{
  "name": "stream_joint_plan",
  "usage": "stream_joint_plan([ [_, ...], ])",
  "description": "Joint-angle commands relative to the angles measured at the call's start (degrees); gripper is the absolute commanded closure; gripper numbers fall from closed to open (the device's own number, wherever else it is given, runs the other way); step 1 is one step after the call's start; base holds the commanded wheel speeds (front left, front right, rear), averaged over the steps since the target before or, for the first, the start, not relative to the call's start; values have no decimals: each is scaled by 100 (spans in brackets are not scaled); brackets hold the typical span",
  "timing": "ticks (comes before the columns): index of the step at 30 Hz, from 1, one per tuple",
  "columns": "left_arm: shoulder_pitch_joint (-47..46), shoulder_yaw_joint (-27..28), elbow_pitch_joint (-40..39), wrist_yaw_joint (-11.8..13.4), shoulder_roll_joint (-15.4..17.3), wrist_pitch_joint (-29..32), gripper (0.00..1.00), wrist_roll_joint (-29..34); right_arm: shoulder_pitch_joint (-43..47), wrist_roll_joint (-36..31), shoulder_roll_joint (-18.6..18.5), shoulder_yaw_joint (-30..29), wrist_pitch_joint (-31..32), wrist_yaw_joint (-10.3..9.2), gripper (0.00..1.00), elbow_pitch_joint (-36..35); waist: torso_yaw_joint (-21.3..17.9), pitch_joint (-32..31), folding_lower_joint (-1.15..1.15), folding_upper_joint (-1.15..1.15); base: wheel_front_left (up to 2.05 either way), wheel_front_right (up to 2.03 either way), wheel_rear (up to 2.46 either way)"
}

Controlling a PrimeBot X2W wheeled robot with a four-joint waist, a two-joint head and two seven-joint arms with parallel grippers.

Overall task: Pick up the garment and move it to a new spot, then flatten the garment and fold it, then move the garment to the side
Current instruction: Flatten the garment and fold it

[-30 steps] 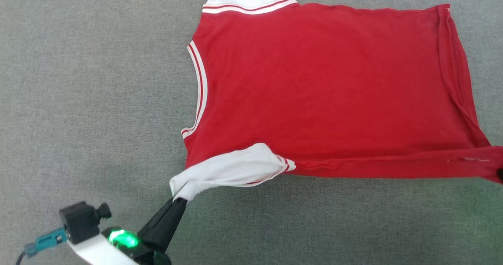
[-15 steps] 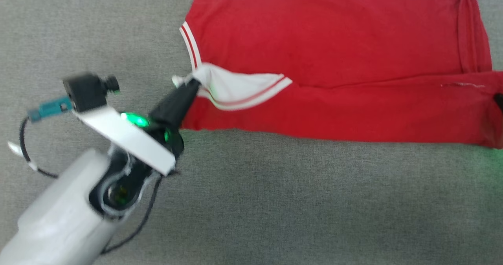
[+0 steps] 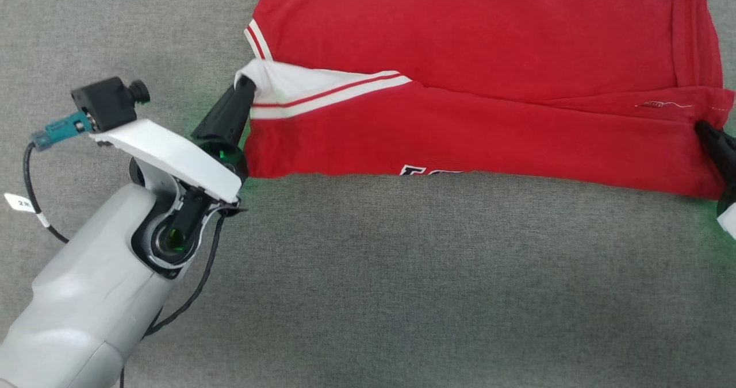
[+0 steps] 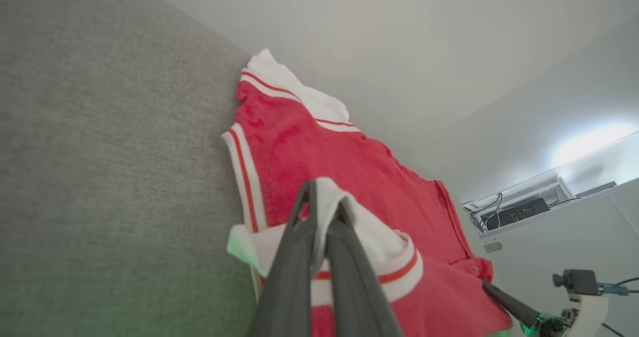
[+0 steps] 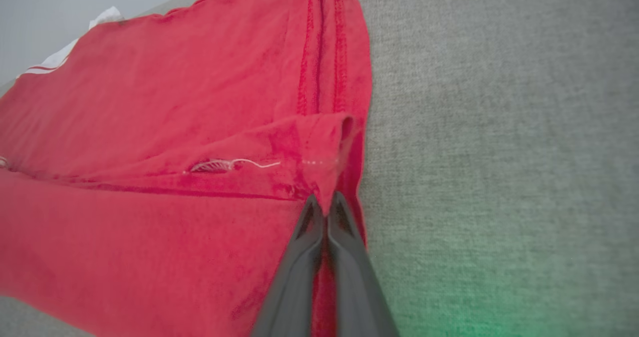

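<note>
The soft red jersey garment (image 3: 460,49), white-panelled and stripe-trimmed, was laid on the grey fabric surface (image 3: 402,290). Its white sleeve was pinched by the closed left gripper (image 3: 242,86), its hem corner by the closed right gripper (image 3: 706,132). It was judged light and limp, best held at corners.

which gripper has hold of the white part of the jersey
The left gripper: it pinches the garment at its white, stripe-trimmed sleeve, while the right gripper is shut on plain red cloth.
</note>
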Motion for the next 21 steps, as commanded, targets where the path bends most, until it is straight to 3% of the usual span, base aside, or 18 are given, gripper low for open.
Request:
stream_joint_plan([
  [1,-77,-145,198,12,33,42,100,37,-8,33,-9,133,-93,-7,100,155,-20,-28,0,0,0,0,0],
  [6,-127,-429,504,13,88,90,100,120,-90,76,-11,325,-390,-5,100,261,-50,-133,0,0,0,0,0],
  [7,-139,-492,545,13,101,77,73,127,-105,75,-23,350,-461,-5,87,312,-54,-170,0,0,0,0,0],
  [8,-162,-544,593,13,139,47,55,191,-111,52,-48,393,-525,-5,71,361,-57,-210,0,0,0,0,0],
  [9,-194,-605,645,13,188,25,0,267,-106,22,-81,428,-588,-5,38,396,-56,-253,0,0,0,0,0],
  [10,-228,-666,646,13,215,0,0,331,-95,-13,-111,459,-660,-5,0,430,-52,-303,0,0,0,0,0],
  [17,-685,-1337,721,13,800,-56,0,1486,37,-72,-180,542,-1106,-5,0,492,-58,-682,0,0,0,0,0],
  [21,-845,-1630,465,86,1193,668,0,1648,126,-71,-127,525,-1228,-5,0,422,-89,-841,0,0,0,0,0],
])
